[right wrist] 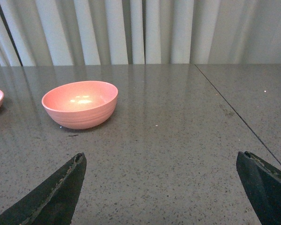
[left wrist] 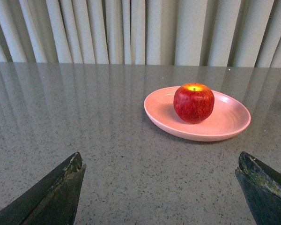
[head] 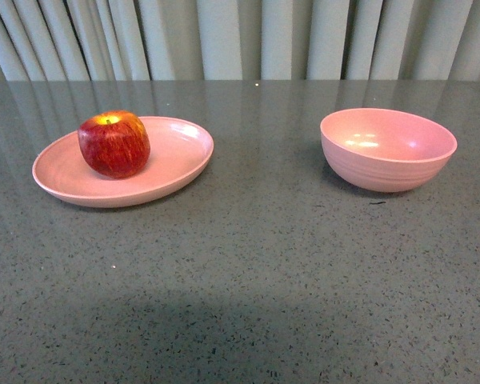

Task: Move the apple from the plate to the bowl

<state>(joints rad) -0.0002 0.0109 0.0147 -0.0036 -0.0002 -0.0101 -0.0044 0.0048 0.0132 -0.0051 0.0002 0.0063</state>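
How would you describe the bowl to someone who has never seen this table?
On the grey table stand two pink dishes. The bowl is the one on the right. It is deep, round and empty, while the plate on the left is shallow and holds an apple.

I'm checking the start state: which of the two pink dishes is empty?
The deep ridged bowl, on the right in the front view, is empty. The shallow plate on the left holds the apple.

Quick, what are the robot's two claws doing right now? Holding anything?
Left gripper: open, holding nothing.
Right gripper: open, holding nothing.
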